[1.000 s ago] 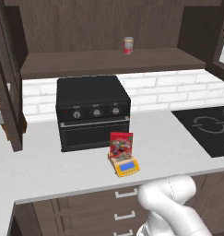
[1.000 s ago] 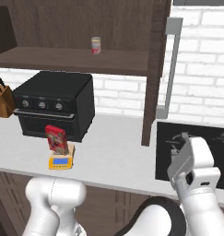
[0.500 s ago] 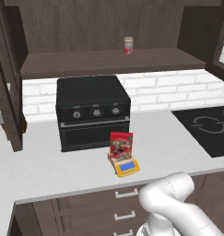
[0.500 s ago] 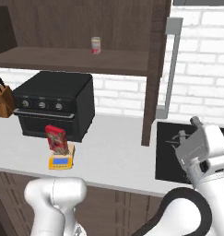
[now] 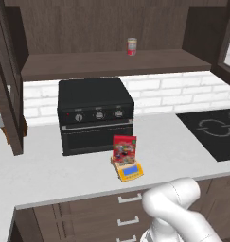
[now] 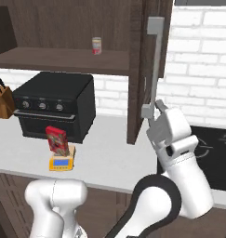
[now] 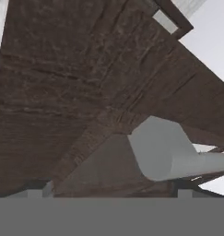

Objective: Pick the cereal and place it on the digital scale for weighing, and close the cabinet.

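Reaching my tool [image 6: 150, 113] up to the cabinet [image 6: 141, 69] door's handle [image 6: 155, 56] to swing it shut; its grip I cannot tell. The cereal [image 5: 124, 148] already stands on the digital scale [image 5: 128, 170].

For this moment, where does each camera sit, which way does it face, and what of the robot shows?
Left base view: behind the arm's left, facing the counter; cereal stands on the digital scale; white arm at lower right.
Right base view: behind its right, same counter; the gripper reaches the cabinet door's handle.
Hand view: on the hand, close against dark cabinet wood and the handle's end.
Both base views share the cereal, scale, toaster oven and can.
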{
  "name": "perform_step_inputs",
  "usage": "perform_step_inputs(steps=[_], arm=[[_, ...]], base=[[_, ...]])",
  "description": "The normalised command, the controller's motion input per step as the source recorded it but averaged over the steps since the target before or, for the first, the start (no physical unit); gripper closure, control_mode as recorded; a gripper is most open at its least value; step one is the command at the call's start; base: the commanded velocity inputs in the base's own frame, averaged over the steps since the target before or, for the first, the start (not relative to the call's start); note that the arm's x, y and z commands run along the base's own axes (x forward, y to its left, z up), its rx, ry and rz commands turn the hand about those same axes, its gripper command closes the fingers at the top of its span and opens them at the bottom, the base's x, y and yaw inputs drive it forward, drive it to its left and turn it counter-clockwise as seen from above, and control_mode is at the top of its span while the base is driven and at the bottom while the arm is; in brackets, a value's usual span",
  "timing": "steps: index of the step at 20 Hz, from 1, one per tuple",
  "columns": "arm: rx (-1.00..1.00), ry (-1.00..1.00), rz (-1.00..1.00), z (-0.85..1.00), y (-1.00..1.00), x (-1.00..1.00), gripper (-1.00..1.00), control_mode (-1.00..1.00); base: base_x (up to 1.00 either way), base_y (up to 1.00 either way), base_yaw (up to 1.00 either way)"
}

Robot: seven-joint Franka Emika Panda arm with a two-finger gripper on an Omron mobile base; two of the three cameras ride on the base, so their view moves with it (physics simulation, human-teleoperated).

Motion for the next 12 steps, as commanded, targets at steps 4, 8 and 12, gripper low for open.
perform_step_inputs(steps=[4,8,12], arm=[[-0.01,-0.02,0.0,0.22,1.0,0.33,-1.0,-1.0],[-0.02,-0.01,-0.01,0.28,1.0,0.49,-1.0,-1.0],[-0.03,-0.02,-0.05,0.33,1.0,0.58,-1.0,-1.0]], base=[[0.0,0.0,0.0],[0.0,0.0,0.0],[0.0,0.0,0.0]])
